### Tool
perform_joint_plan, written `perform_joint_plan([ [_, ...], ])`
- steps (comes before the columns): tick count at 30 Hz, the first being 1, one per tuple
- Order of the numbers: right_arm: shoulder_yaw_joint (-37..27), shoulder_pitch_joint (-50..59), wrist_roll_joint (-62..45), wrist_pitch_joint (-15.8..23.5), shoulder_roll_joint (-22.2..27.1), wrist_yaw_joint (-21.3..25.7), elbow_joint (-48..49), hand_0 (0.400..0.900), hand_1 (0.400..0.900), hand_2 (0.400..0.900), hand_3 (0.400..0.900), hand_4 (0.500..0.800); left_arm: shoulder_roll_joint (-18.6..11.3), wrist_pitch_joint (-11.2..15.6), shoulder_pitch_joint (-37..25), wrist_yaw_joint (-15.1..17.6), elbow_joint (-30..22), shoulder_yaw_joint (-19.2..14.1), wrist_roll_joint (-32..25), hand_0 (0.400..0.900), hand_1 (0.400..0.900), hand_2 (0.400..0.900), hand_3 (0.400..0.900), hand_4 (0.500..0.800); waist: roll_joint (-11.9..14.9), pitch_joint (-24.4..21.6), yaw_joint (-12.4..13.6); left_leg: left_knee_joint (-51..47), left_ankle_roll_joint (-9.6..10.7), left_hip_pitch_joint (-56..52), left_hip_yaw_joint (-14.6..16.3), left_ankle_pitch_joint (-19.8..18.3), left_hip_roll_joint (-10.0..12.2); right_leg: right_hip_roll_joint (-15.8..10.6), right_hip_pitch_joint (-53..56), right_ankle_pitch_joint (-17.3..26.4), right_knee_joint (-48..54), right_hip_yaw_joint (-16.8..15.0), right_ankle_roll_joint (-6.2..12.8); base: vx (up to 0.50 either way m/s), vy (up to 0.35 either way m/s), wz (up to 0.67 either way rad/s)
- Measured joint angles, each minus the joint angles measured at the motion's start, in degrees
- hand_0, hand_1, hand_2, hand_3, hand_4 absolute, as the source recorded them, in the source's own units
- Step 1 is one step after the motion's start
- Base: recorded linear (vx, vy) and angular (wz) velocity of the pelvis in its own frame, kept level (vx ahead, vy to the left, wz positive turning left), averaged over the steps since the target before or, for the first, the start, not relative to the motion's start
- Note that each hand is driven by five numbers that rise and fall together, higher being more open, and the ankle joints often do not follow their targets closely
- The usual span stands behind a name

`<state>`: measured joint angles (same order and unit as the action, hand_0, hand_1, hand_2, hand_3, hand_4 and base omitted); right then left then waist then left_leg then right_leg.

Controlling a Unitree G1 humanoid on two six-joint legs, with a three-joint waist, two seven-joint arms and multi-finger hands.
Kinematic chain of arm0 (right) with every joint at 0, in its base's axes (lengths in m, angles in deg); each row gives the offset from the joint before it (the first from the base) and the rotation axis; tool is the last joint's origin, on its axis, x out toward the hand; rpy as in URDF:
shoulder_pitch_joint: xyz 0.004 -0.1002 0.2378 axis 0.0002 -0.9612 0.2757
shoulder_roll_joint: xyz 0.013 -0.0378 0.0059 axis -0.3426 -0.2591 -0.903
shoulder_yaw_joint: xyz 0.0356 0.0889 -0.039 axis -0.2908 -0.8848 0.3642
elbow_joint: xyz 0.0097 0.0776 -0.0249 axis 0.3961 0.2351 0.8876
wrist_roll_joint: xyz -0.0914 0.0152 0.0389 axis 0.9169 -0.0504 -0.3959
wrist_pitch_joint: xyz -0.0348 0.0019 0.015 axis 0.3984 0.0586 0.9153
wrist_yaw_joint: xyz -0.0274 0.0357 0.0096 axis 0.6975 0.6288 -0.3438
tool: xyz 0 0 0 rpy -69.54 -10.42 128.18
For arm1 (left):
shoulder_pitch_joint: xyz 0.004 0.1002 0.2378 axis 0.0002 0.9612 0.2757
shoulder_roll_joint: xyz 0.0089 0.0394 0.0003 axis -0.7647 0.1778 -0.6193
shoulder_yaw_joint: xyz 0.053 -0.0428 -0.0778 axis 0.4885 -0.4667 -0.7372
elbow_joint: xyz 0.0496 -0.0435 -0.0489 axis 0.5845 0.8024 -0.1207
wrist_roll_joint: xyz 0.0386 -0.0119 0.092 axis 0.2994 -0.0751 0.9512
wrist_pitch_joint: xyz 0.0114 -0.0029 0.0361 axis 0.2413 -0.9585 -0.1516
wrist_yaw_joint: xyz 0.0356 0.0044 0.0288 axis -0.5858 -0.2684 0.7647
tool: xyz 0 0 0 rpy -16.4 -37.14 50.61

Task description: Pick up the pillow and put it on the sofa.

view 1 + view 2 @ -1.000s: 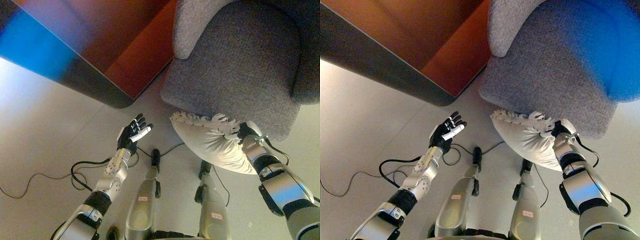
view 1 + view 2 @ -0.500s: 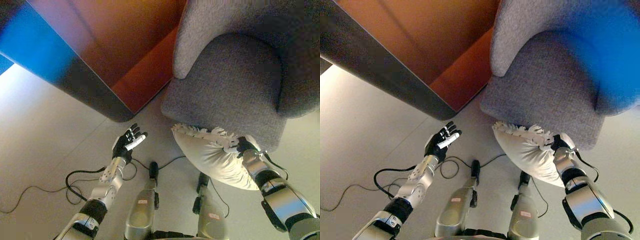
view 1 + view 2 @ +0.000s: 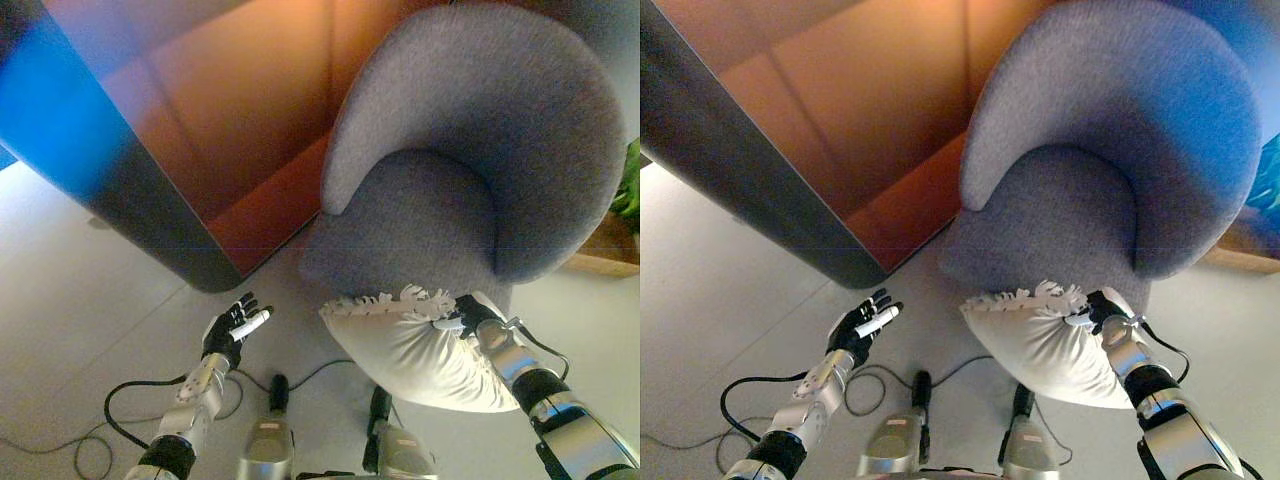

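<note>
A cream pillow (image 3: 420,350) with a fringed top edge hangs in front of the grey armchair's seat (image 3: 410,225), held off the floor. My right hand (image 3: 470,315) is shut on the pillow's upper right corner, just below the seat's front edge. Out to the left, my left hand (image 3: 232,328) stays open with straight fingers and holds nothing, above the floor and apart from the pillow. The round-backed grey armchair (image 3: 1120,130) fills the upper right of both views.
A large wooden cabinet (image 3: 200,130) with a dark rounded edge stands at the upper left, close beside the chair. A green plant (image 3: 628,190) and a wooden ledge (image 3: 600,262) show at the right edge. Pale floor (image 3: 70,300) spreads to the left.
The camera has tilted up, so the chair's whole back now shows. My right hand still holds the pillow, which now sits a little further left under the seat's front edge.
</note>
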<state>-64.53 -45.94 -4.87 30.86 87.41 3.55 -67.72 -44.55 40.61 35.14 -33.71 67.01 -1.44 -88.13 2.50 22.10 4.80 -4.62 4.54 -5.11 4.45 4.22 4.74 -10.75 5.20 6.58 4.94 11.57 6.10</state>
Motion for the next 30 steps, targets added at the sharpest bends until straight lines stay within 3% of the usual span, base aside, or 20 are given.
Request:
perform_joint_plan([
  [10,0.0,-0.4,2.5,-2.1,4.3,-7.1,4.0,0.4,0.4,0.4,0.4,0.5,-0.1,-1.4,4.1,-1.0,3.2,-0.3,1.3,0.9,0.9,0.9,0.9,0.8,0.6,-7.2,0.2,-0.6,0.0,-0.9,0.1,-0.4,0.2,0.1,0.9,-0.5,0.0,0.0,0.47,0.02,0.006,-0.01],
  [17,0.1,3.5,4.1,-2.6,9.6,-10.9,3.5,0.4,0.4,0.4,0.4,0.5,-0.1,-1.8,5.5,-1.4,4.7,-0.3,1.3,0.9,0.9,0.9,0.9,0.8,0.6,-8.5,0.2,-0.6,-0.3,-1.0,0.0,-0.3,0.2,0.1,0.9,-0.5,0.0,0.0,0.45,0.0,0.002,0.0],
  [22,0.8,10.8,4.2,-2.6,12.6,-14.0,0.5,0.4,0.4,0.4,0.4,0.5,0.0,-1.8,5.7,-2.3,5.8,-0.3,1.3,0.9,0.9,0.9,0.9,0.8,0.7,-9.1,0.3,-0.4,-0.3,-1.0,0.0,-0.2,0.2,0.1,0.9,-0.3,0.0,0.1,0.26,0.01,0.001,0.0],
  [30,7.5,25.8,4.1,-2.0,18.1,-17.5,-7.8,0.4,0.4,0.4,0.4,0.5,0.2,-1.8,6.0,-2.8,8.5,-0.3,1.4,0.9,0.9,0.9,0.9,0.8,0.7,-11.1,0.7,-0.1,-0.2,-0.9,-0.2,-0.3,0.2,0.1,1.0,-0.4,0.1,0.3,0.28,0.04,-0.002,0.02],
])
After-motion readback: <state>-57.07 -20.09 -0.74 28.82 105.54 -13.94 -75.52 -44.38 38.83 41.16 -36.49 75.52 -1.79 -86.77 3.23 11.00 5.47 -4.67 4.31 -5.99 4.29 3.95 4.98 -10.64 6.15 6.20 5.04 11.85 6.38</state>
